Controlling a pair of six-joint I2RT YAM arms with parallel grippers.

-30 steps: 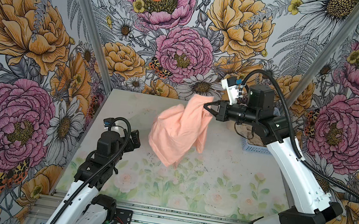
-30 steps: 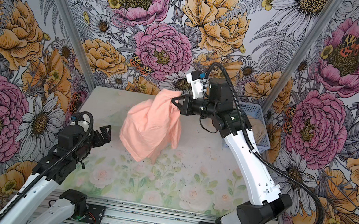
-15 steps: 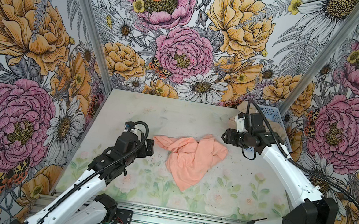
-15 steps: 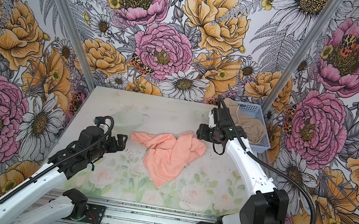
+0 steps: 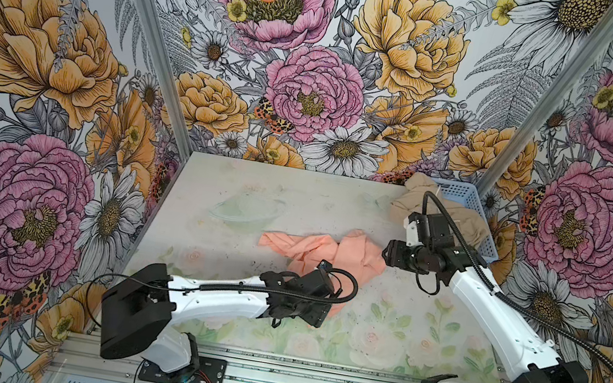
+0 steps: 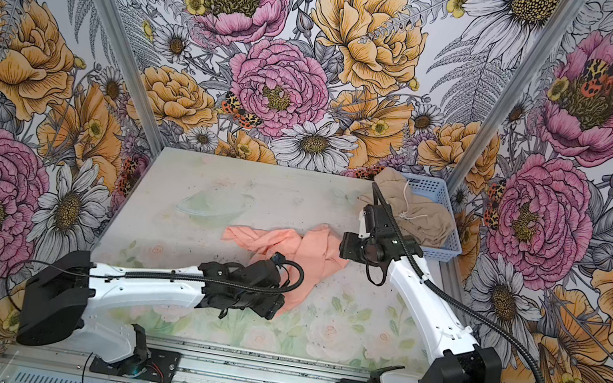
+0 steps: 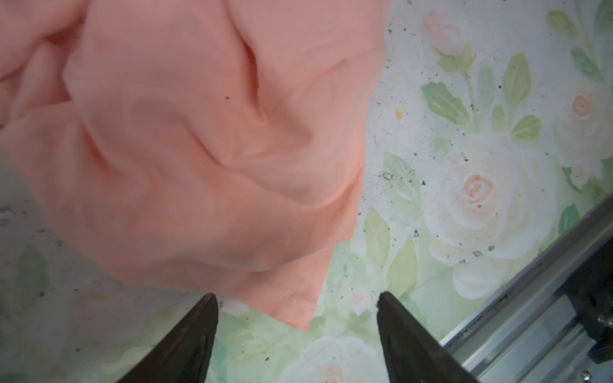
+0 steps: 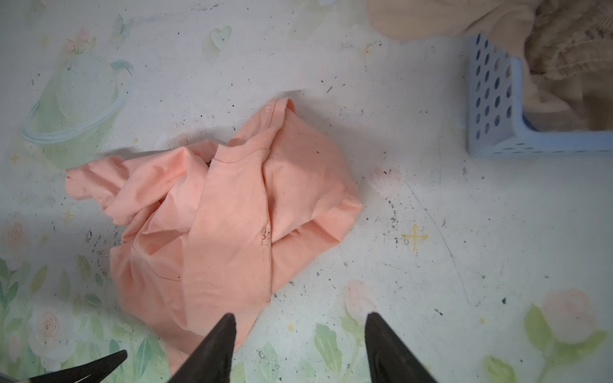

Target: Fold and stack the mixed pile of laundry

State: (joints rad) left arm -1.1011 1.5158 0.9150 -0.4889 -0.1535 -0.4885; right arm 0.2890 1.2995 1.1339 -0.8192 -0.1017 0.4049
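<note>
- Table (image 5: 246,191), with a faded floral print, carries the blue perforated basket (image 5: 460,191) at its far right corner.
- Peach T-shirt (image 5: 358,251): crumpled on the table near the basket, toward the middle.
- Beige garment (image 5: 468,224) with a white drawstring (image 6: 406,201): heaped in the basket, spilling over its rim.
- Right gripper (image 8: 300,314): between the basket and the T-shirt, jaws apart, holding nothing.
- Left gripper (image 7: 297,295): beyond the T-shirt from the basket, jaws wide, a shirt corner lying loose between them.

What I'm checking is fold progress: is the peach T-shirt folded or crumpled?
Crumpled, not folded: the peach T-shirt lies bunched on the table with twisted, overlapping creases in both top views.
</note>
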